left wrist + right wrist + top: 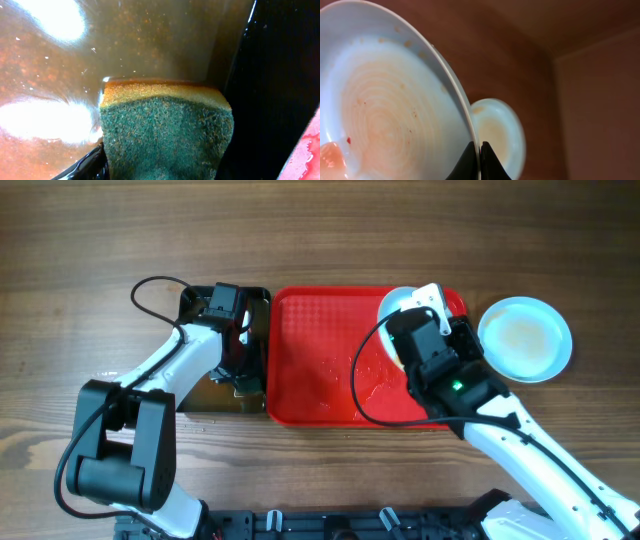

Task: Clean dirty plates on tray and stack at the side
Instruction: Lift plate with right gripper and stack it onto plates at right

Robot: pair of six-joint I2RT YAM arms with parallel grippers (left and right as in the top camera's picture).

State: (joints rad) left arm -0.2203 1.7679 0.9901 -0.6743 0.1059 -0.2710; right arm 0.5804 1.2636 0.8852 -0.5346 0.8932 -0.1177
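Red tray (pixel 310 360): I see it in the middle of the wooden table (pixel 90 240), long side toward me, with wet drops glinting on the right half of its floor.
Held plate (pixel 385 110): pale mint-white and tipped steeply up on edge over the tray's far right corner. Faint orange-brown rings show across its face, and there is a reddish-orange bit low at the left of my right wrist view. I cannot tell whether its lower edge touches the tray.
Right jaws: pressed onto the rim of the held plate, one dark tip on each face of it.
Second plate (pixel 525 338): flat on the table just beside the tray's right end and apart from it, with a weak tan smear at its centre.
Black tub (pixel 262 298): against the tray's left side, holding brownish liquid (pixel 150 40).
Left arm (pixel 170 355): reaches over the tub with its wrist angled down into it.
Sponge (pixel 165 135): green scouring face toward my left wrist camera, yellow foam at its far end, that end dipped in the liquid next to the tub's dark wall.
Left jaws: pinching the sponge, as far as I can see. Only a black edge of them shows at the bottom of the view.
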